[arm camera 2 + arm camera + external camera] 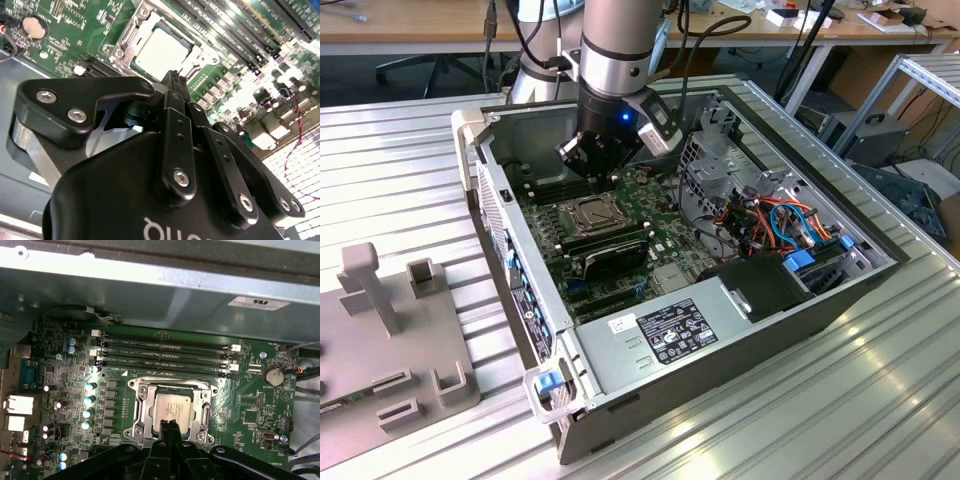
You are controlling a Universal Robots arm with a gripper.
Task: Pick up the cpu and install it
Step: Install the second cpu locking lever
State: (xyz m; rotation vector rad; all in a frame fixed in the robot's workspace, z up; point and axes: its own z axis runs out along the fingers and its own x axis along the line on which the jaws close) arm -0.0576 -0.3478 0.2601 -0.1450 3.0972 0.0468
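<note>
The ribbed metal surface [880, 400] is carrying an open computer case [860, 285] lying on its side, and the arm is reaching down into it from the far side of the exterior view. Inside, the green motherboard [75, 365] is sitting flat on the case floor, with a row of long memory slots [165, 352] running along its far edge in the first wrist view and a tangle of coloured cables [790, 225] off toward the exterior view's right.

Now the socket [172, 410], the metal-framed square in the middle of the board: the cpu [172, 407] is lying flat inside it, its dull silver-grey top facing up, edges lined up with the frame as far as I can judge. The second wrist view is showing the same thing, the cpu [162, 47] resting level in its recess.

The hand [170, 427] is hanging just above the near edge of the chip, its fingertips [166, 426] pressed together and pinching nothing; a thin slice of board is showing between the tips and the chip in the second wrist view, so I'm reading them as close but apart.

So the placement looks done and the chip looks seated. Whether the retention frame is clamped down over it, I can't tell.
</note>
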